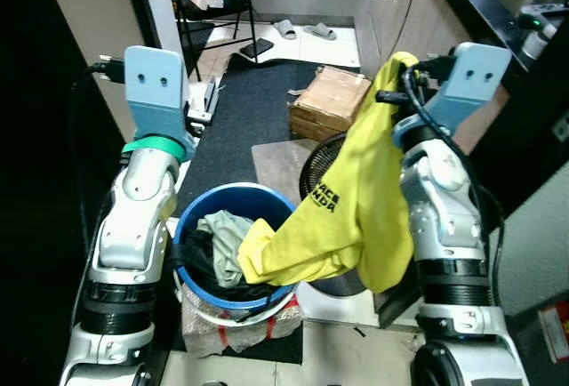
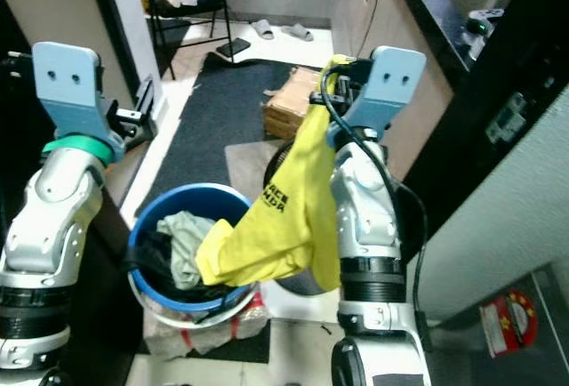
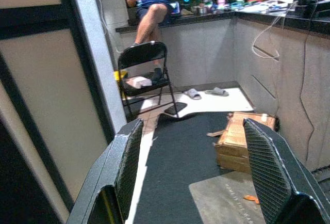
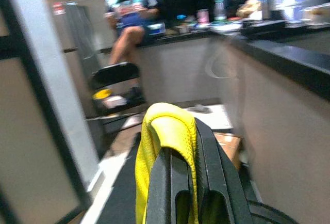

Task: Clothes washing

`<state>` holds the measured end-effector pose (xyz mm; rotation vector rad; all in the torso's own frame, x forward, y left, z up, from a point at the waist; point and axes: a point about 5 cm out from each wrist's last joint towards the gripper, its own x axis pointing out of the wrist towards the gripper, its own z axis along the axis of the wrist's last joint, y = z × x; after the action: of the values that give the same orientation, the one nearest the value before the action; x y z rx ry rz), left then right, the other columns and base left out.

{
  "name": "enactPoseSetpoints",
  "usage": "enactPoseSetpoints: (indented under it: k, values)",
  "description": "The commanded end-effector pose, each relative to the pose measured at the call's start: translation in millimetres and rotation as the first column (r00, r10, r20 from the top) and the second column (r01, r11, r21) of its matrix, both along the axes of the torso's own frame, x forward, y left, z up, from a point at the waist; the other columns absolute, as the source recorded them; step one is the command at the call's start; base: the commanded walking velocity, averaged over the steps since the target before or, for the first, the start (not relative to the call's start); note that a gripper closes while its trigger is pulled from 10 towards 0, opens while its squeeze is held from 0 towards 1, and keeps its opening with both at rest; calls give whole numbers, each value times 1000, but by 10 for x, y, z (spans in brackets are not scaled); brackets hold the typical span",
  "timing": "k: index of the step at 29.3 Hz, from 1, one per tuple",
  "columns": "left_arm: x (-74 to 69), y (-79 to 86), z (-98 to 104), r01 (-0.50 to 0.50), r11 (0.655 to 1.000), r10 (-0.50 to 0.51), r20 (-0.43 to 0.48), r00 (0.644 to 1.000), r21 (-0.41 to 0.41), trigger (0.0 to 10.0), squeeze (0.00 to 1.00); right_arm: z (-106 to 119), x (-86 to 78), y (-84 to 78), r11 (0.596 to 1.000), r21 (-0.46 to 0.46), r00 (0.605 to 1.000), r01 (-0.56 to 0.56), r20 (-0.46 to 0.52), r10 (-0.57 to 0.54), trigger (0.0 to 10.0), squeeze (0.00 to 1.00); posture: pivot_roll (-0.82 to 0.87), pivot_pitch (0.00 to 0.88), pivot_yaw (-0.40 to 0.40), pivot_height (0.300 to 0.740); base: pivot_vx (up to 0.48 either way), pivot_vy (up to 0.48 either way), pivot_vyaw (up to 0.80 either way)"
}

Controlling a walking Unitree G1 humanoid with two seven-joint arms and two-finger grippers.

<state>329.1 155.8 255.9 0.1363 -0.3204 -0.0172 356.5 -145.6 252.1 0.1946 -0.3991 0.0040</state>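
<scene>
Centrally, a yellow T-shirt (image 1: 356, 199) is held raised, clamped in the right tool (image 4: 178, 146), its lower end draped onto the rim of a blue bucket (image 1: 200, 213) holding other clothes (image 1: 218, 244). Left tool (image 3: 198, 172) is raised, fingers apart. Beyond, a cardboard box (image 1: 331, 101) is noted on the dark mat (image 1: 253, 110).

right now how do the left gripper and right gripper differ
The right gripper is shut on the yellow shirt, whose fabric is draped over its fingers and hangs down to the blue bucket. The left gripper is open and holds nothing. The right gripper is raised beside the bucket with the shirt; the left is raised on the bucket's other side. Both have two long black fingers.
</scene>
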Motion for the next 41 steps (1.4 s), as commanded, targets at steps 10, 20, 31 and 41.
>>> enactPoseSetpoints:
  k: [10,20,31,41]
  values:
    - [3,-23,-39,9,1000,-9,-7,1000,2,10000,0,36,-1,-58,1000,12,1000,26,13,-26,10000,0,42,0,28,740,0,0,-800]
    - [0,-24,-46,10,1000,-10,-10,1000,1,10000,0,28,-4,-63,999,18,999,32,9,-32,10000,0,41,0,29,740,0,0,-800]
    - [2,-28,-44,11,1000,-11,-10,1000,-1,10000,0,83,-22,-62,999,45,999,23,47,-26,10000,0,42,0,30,740,0,0,-800]
    - [5,-38,-22,15,1000,-15,-3,1000,-3,10000,0,789,-236,-68,996,84,924,-15,382,-18,10000,0,40,0,34,740,0,0,-800]
